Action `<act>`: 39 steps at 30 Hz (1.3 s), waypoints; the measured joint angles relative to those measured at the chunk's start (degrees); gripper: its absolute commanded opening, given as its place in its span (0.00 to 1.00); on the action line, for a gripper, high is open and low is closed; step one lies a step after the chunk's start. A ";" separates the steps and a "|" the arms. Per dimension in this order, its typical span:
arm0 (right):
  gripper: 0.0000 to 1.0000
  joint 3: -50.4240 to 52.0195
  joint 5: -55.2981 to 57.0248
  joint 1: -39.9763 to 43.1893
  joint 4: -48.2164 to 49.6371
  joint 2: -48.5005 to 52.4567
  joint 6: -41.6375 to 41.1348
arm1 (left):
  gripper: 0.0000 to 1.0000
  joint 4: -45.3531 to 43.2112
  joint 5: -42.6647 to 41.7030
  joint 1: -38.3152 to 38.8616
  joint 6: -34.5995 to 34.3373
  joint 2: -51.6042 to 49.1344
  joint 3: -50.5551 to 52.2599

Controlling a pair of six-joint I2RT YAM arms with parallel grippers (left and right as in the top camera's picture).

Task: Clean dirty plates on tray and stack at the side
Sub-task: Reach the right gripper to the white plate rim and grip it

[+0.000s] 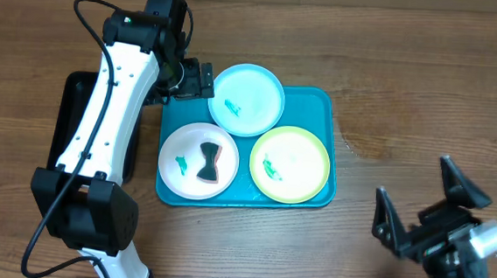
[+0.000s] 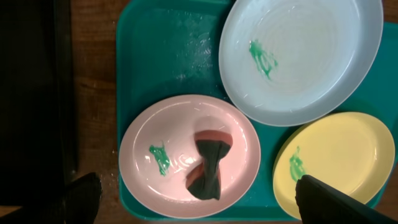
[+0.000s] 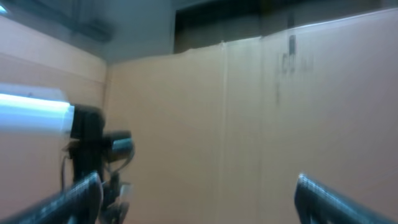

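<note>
From overhead, the turquoise tray (image 1: 326,101) sits at the centre of the table (image 1: 411,71) and holds all three plates. The light cyan plate (image 1: 247,99) is at the top, overlapping the tray's upper rim. The white plate (image 1: 187,143) is lower left and the yellow-green plate (image 1: 290,164) lower right. Each carries a small teal-green smear. A dark bow-shaped piece (image 1: 207,161) lies on the white plate; what it is cannot be made out. The white left arm (image 1: 111,94) reaches from the lower left up over a black tray (image 1: 60,113), most of which it hides. The left gripper (image 1: 202,79) sits at the turquoise tray's upper left corner, its fingers hard to read here. The right gripper (image 1: 424,202) is at the lower right, well apart from the tray, fingers spread.

The left wrist view looks down on the plates, with the yellow-green one cut off at the lower right and the white one looking pinkish. The left gripper's tips show in the bottom corners, wide apart and holding nothing.

The right wrist view is blurred and faces a tan wall (image 3: 249,124). The right gripper's tips are apart, and neither tray nor plates are visible.
</note>
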State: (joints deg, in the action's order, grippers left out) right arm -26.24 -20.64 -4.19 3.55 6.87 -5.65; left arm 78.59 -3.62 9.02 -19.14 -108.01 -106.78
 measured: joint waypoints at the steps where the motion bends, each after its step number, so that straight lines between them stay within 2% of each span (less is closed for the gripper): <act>1: 1.00 -7.63 0.35 0.00 -10.36 3.37 1.68 | 1.00 0.28 0.04 0.00 0.00 0.00 0.04; 4: 1.00 -30.32 1.20 0.02 -36.50 17.07 6.71 | 1.00 0.46 0.15 0.00 0.02 0.00 0.13; 6: 1.00 -41.94 0.57 0.00 -45.92 25.83 7.78 | 1.00 0.44 0.20 0.00 0.00 0.00 0.26; 8: 1.00 -49.22 -2.25 0.00 -51.19 32.46 7.21 | 1.00 0.48 0.28 0.00 0.00 0.00 0.26; 11: 1.00 -54.84 -8.79 0.02 -50.12 40.63 5.16 | 1.00 0.42 0.26 0.00 0.00 0.00 0.31; 14: 1.00 -56.50 -14.10 -0.07 -44.57 47.04 -1.16 | 1.00 0.52 0.22 0.00 0.00 0.00 0.31; 16: 1.00 -56.70 -16.09 -0.55 -44.35 50.99 -4.55 | 1.00 0.55 -0.48 -0.02 0.02 0.00 0.31; 19: 1.00 -58.27 -16.48 -3.26 -51.12 57.99 -6.78 | 1.00 0.59 -2.58 -0.39 0.00 0.00 0.31; 23: 1.00 -68.08 -10.73 -10.78 -68.85 73.66 -5.92 | 1.00 0.74 -4.46 -2.49 0.00 0.00 0.31; 26: 1.00 -75.14 -4.28 -16.59 -72.63 85.20 -5.46 | 1.00 1.57 -4.98 -5.16 -0.02 0.00 0.33; 28: 0.77 -77.18 -1.77 -19.45 -70.58 91.17 -5.14 | 1.00 2.45 -5.14 -6.67 -0.04 0.00 0.35; 30: 0.65 -77.31 -0.22 -21.62 -67.71 95.60 -4.96 | 1.00 2.97 -5.14 -7.32 -0.02 0.00 0.35; 35: 0.64 -77.29 1.79 -25.59 -62.05 104.00 -5.55 | 1.00 3.56 -4.70 -7.23 -0.04 0.00 0.35; 39: 0.62 -77.26 2.29 -28.61 -61.44 109.90 -6.58 | 1.00 3.58 -4.33 -7.28 -0.02 0.00 0.35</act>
State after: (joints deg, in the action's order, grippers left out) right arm -103.50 -18.35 -32.80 -57.89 116.77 -12.23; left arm 82.17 -7.94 1.74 -19.16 -108.01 -106.43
